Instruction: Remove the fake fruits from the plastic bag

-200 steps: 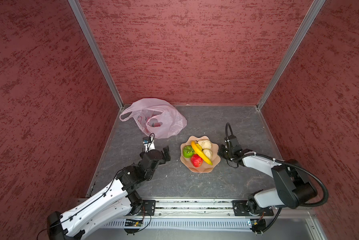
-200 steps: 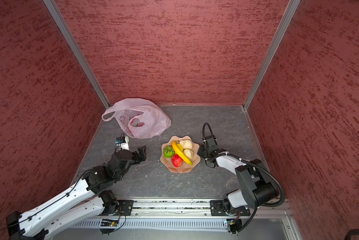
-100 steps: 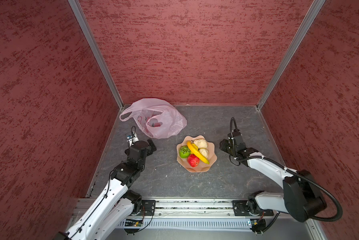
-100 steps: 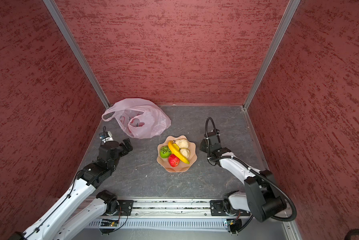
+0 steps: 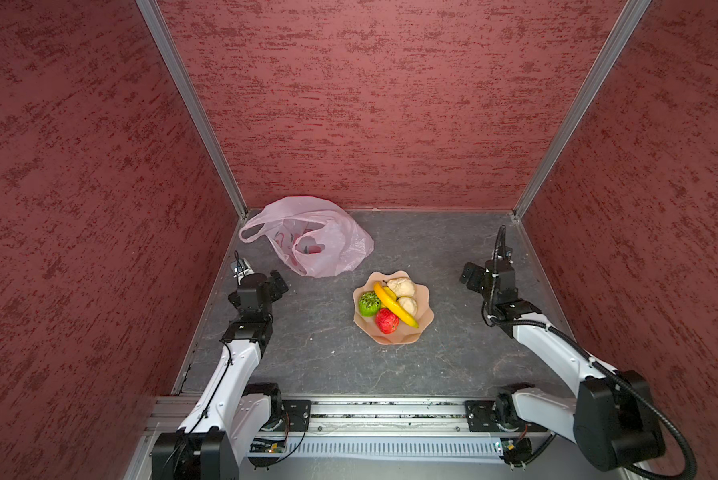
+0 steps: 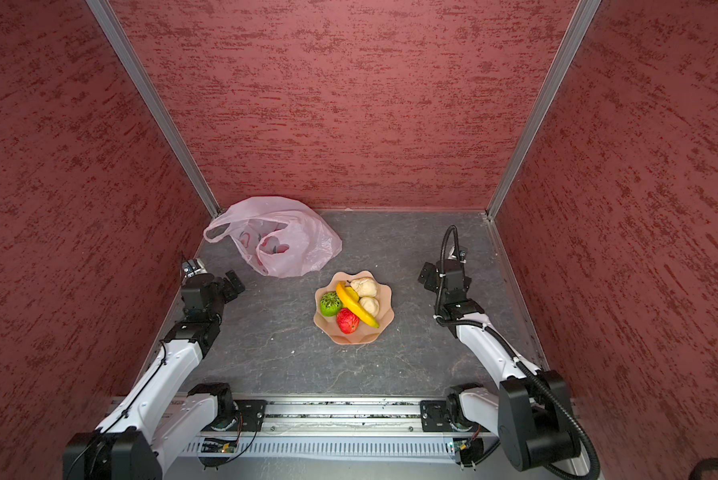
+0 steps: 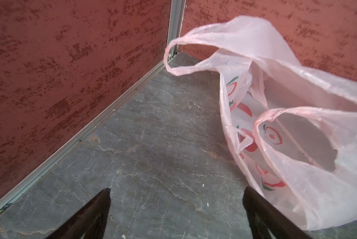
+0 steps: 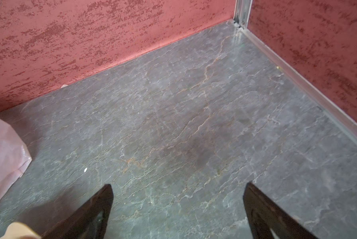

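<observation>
The pink plastic bag (image 5: 328,241) (image 6: 295,245) lies crumpled at the back left, its mouth facing my left gripper. In the left wrist view the plastic bag (image 7: 297,144) shows only flat red and green prints inside. The fake fruits lie in a peach bowl (image 5: 426,309): a banana (image 5: 395,306), a green ball (image 5: 369,303), a red ball (image 5: 387,321) and two beige lumps (image 5: 401,286). My left gripper (image 5: 278,283) (image 7: 176,192) is open and empty over bare floor, just left of the bag. My right gripper (image 5: 471,279) (image 8: 178,188) is open and empty, right of the bowl.
Red textured walls close in the grey stone floor (image 5: 328,353) on three sides. The left gripper is near the left wall's metal rail (image 7: 90,128). A corner of the bowl (image 8: 18,230) and the bag's edge (image 8: 4,149) show in the right wrist view.
The right gripper has opened and drawn back to the right, away from the bowl's rim. The left gripper has swung away from the bowl toward the left wall. The bowl has shifted slightly left.
</observation>
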